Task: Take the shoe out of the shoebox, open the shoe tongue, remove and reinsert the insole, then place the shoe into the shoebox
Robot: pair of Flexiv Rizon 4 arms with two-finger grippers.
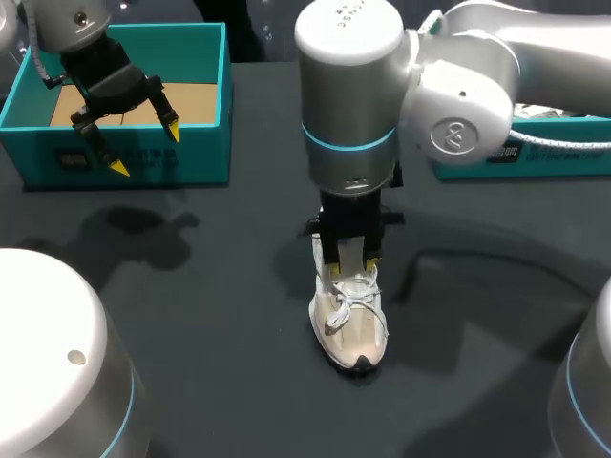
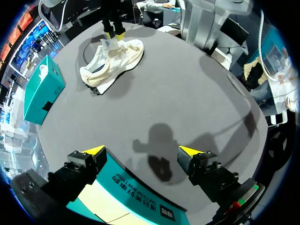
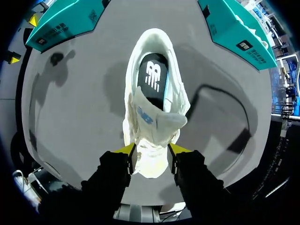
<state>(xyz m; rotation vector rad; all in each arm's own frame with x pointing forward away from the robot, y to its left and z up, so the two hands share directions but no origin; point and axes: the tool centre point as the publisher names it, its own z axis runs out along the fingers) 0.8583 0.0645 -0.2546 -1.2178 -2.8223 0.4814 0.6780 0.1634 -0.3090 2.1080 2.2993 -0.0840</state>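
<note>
Head view: shoe [image 1: 349, 320] is out of the box, mid-table, standing on its sole on the dark table [image 1: 191, 315], toe toward the camera, laces [image 1: 342, 303] on show. Right arm comes in from the right and drops straight down. The right claw [image 1: 350, 264] is on the shoe's top just behind the laces. Left claw [image 1: 145, 148] hangs over the front wall of the open teal shoebox [image 1: 205, 157] in the far-left corner, fingers wide apart, holding nothing. Shoebox and shoe are well apart. Second teal box [image 1: 535, 157] sits far right, partly behind the right arm.

Left wrist view: own yellow tips are spread wide above the shoebox rim, w/ bare table ahead between them. Shoe is far ahead, w/ the right claw on it.

Right wrist view: we're looking down into the shoe. Black insole [image 3: 152, 77] sits inside the opening, ahead of the claw. Pale tongue [image 3: 157, 123] is between the opening and the tips. Both yellow tips press the pale upper from either side, so the claw is clamped on the shoe. One teal box shows ahead on each side.
</note>
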